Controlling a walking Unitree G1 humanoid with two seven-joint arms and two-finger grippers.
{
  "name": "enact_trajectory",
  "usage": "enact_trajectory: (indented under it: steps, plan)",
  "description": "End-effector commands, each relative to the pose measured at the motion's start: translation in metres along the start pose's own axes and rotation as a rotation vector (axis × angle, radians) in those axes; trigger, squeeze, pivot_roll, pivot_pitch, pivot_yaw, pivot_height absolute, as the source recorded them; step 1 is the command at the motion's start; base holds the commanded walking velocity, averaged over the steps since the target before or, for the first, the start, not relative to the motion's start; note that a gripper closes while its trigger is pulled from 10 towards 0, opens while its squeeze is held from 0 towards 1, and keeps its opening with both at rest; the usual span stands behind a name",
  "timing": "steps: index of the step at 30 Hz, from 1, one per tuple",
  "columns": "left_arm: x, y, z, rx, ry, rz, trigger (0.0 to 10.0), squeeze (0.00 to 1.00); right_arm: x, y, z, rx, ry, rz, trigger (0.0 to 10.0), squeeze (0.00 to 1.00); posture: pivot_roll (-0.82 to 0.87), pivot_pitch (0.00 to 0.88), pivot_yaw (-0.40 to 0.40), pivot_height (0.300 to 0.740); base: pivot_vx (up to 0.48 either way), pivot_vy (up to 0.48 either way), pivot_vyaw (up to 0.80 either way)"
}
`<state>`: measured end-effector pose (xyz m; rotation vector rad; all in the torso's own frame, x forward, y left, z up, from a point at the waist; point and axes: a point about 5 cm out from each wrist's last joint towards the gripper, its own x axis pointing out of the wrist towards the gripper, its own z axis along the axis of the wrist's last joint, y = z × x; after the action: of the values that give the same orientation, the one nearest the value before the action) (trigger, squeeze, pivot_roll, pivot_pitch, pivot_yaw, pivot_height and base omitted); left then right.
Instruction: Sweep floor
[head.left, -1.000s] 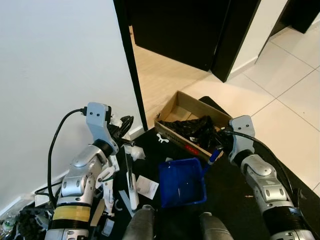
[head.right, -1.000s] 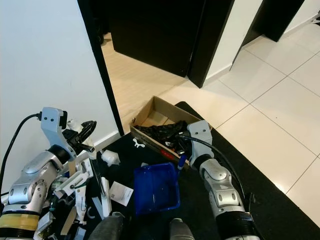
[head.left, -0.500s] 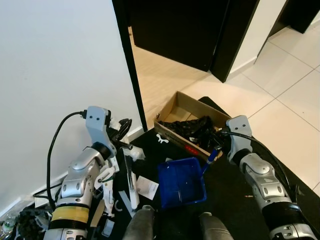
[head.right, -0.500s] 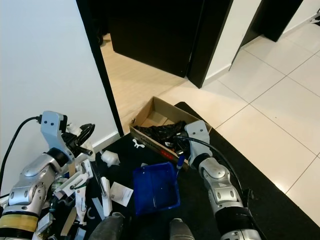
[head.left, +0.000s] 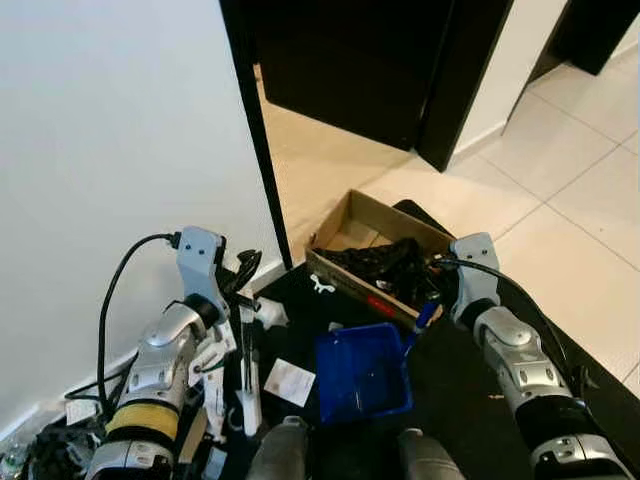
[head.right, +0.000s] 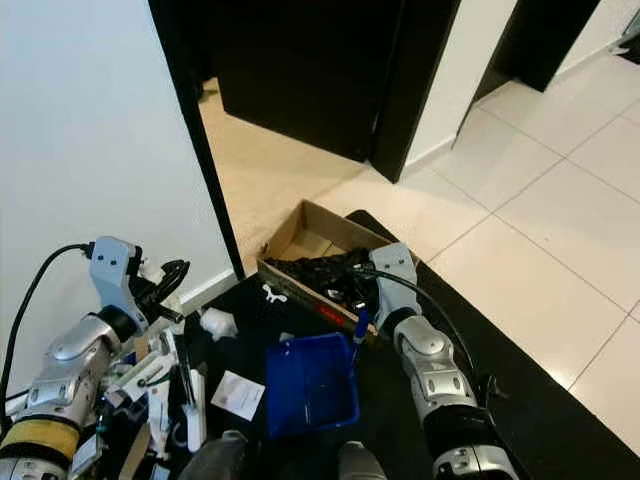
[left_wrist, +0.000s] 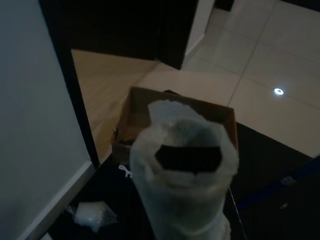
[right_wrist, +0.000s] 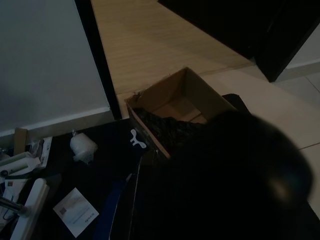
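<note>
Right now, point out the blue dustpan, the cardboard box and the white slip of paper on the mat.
blue dustpan (head.left: 362, 372), left eye view, middle of its tray.
cardboard box (head.left: 352, 216), left eye view, inside of its left wall.
white slip of paper (head.right: 238, 394), right eye view, its centre.

A plain white wall fills the left side and ends at a black door frame. Past the frame, light wooden flooring runs toward a dark doorway. To the right, a narrow strip of white wall stands between black door edges. Pale square floor tiles with thin dark joints spread across the right side, evenly lit. A black mat covers the near floor, and a white skirting board runs along the foot of the wall.
</note>
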<state>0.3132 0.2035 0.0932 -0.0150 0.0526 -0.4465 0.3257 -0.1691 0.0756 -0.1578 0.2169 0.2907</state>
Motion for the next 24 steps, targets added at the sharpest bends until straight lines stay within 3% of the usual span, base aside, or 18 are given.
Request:
enact_trajectory:
  steps: [1, 4, 5, 8, 9, 10, 11, 16, 19, 24]
  plan:
    - [-0.005, -0.005, -0.024, -0.042, 0.077, 0.001, 10.0, 0.0, -0.001, -0.003, -0.008, -0.009, 0.046, -0.005, 10.0, 0.0, 0.1, 0.16, 0.043, 0.74, 0.0, 0.0, 0.0]
    - [-0.002, -0.009, -0.024, -0.054, 0.068, -0.006, 10.0, 0.0, 0.0, -0.005, -0.005, -0.017, 0.044, -0.004, 10.0, 0.0, 0.1, 0.157, 0.041, 0.74, 0.0, 0.0, 0.0]
    - [0.006, -0.019, -0.023, -0.145, 0.029, -0.024, 10.0, 0.0, 0.004, -0.007, 0.002, -0.025, 0.031, 0.0, 10.0, 0.0, 0.09, 0.152, 0.037, 0.74, 0.0, 0.0, 0.0]
    - [0.009, -0.023, -0.023, -0.193, 0.009, -0.035, 10.0, 0.0, 0.005, -0.007, 0.004, -0.027, 0.025, 0.002, 10.0, 0.0, 0.09, 0.151, 0.036, 0.74, 0.0, 0.0, 0.0]
    - [0.016, -0.034, -0.022, -0.294, -0.037, -0.047, 10.0, 0.0, 0.006, -0.006, 0.007, -0.029, 0.017, 0.011, 10.0, 0.0, 0.09, 0.147, 0.029, 0.74, 0.0, 0.0, 0.0]
    - [0.016, -0.034, -0.022, -0.294, -0.037, -0.047, 10.0, 0.0, 0.006, -0.006, 0.007, -0.029, 0.017, 0.011, 10.0, 0.0, 0.09, 0.147, 0.029, 0.74, 0.0, 0.0, 0.0]
    - [0.02, -0.044, -0.02, -0.376, -0.072, -0.063, 10.0, 0.0, 0.008, -0.004, 0.008, -0.03, 0.014, 0.02, 10.0, 0.0, 0.09, 0.147, 0.028, 0.74, 0.0, 0.0, 0.0]
    - [0.025, -0.058, -0.015, -0.471, -0.115, -0.104, 10.0, 0.0, 0.009, -0.002, 0.008, -0.033, 0.014, 0.032, 10.0, 0.0, 0.1, 0.142, 0.024, 0.74, 0.0, 0.0, 0.0]
    - [0.028, -0.076, -0.009, -0.546, -0.147, -0.164, 10.0, 0.0, 0.01, -0.001, 0.009, -0.034, 0.011, 0.035, 10.0, 0.0, 0.1, 0.139, 0.027, 0.74, 0.0, 0.0, 0.0]
    - [0.031, -0.091, -0.001, -0.594, -0.176, -0.22, 10.0, 0.0, 0.012, 0.0, 0.01, -0.033, 0.01, 0.036, 10.0, 0.0, 0.11, 0.137, 0.028, 0.74, 0.0, 0.0, 0.0]
